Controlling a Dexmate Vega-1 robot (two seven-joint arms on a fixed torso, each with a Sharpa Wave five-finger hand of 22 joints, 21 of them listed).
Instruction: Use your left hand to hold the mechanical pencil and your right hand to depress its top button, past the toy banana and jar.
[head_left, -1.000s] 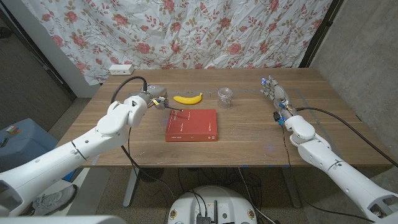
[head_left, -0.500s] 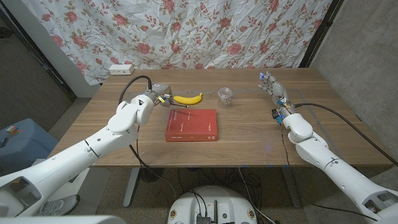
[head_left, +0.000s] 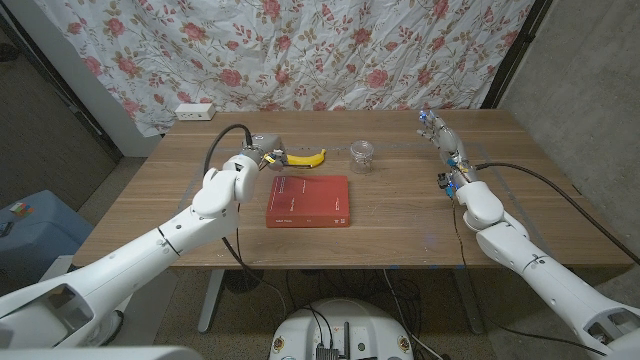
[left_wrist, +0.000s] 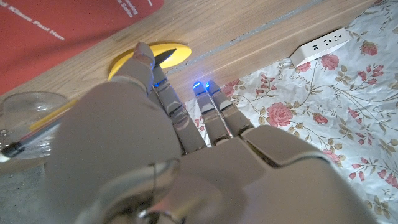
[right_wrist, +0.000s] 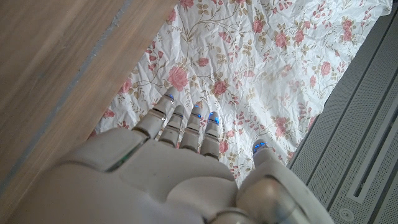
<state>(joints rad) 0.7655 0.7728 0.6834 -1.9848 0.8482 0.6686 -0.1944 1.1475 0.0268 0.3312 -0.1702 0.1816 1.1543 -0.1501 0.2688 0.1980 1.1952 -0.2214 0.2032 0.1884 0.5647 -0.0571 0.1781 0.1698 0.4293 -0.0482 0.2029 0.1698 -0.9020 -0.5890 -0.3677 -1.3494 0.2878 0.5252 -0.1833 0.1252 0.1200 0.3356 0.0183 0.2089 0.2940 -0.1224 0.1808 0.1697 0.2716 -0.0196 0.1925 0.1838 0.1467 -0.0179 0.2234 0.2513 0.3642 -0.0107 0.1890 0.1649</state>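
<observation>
Pencil: the mechanical pencil (left_wrist: 38, 126) is pinched in the left hand (head_left: 262, 154), sticking out sideways past the fingers.
Long way: it points across toward the jar (head_left: 362, 154), over the toy banana (head_left: 302, 158).
Right hand (head_left: 441, 138): held well apart, fingers spread, nothing in it.
Table (head_left: 400, 215): wood, with room between the hands.

The yellow pencil (left_wrist: 46, 119) (dark tip) is gripped in the left hand (head_left: 262, 155), at the banana's (head_left: 303, 158) nine o'clock; the clear jar (head_left: 362, 154) stands at its three o'clock.

Wood table (head_left: 400, 215), red book (head_left: 308, 201), toy banana (head_left: 304, 158), jar (head_left: 362, 155)
</observation>
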